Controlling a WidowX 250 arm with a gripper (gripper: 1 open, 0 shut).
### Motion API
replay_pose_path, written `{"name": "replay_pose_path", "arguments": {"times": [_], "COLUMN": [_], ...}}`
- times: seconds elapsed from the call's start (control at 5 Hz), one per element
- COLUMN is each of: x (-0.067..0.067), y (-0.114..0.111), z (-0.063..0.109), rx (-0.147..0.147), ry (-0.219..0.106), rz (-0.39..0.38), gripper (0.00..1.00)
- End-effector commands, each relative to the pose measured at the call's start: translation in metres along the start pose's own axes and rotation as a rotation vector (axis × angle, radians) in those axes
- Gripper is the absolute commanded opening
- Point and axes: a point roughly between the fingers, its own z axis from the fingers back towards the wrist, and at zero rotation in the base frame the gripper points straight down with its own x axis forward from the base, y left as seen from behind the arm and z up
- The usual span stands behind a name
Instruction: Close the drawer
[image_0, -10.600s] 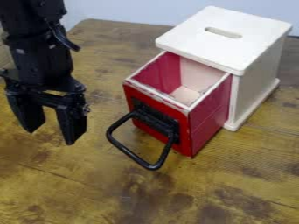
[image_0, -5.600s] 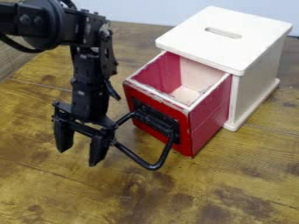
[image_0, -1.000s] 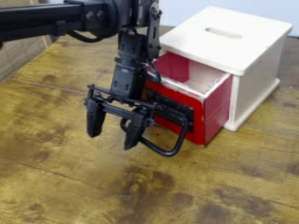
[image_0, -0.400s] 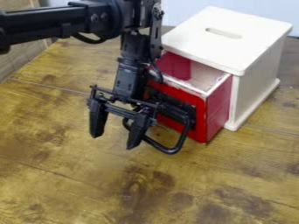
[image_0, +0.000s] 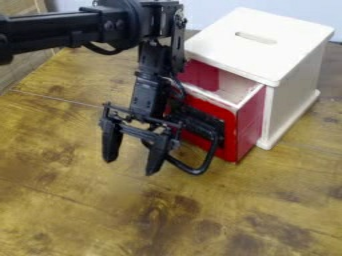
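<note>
The red drawer (image_0: 230, 125) with its pale wood rim stands partly pulled out of the cream-white cabinet (image_0: 274, 55). Its black loop handle (image_0: 201, 160) hangs down at the front. My black gripper (image_0: 134, 152) is open, fingers pointing down at the wooden table, and sits right in front of the drawer's face. One finger (image_0: 156, 153) is against or just next to the handle. The arm (image_0: 150, 70) hides the drawer's left front corner.
A scuffed wooden table (image_0: 80, 210) spreads out to the left and front. The cabinet has a slot in its top (image_0: 257, 37) and stands at the back right.
The gripper, still open, has dropped slightly lower over the last second. The drawer sits a bit further in than in the oldest frames.
</note>
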Motion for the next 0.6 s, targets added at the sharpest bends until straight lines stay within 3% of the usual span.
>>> {"name": "replay_pose_path", "arguments": {"times": [0.0, 0.4], "x": [-0.002, -0.005], "y": [-0.073, -0.061], "z": [-0.034, -0.021], "rx": [0.065, 0.136], "ry": [0.029, 0.018], "rz": [-0.036, -0.16], "gripper": [1.0, 1.0]}}
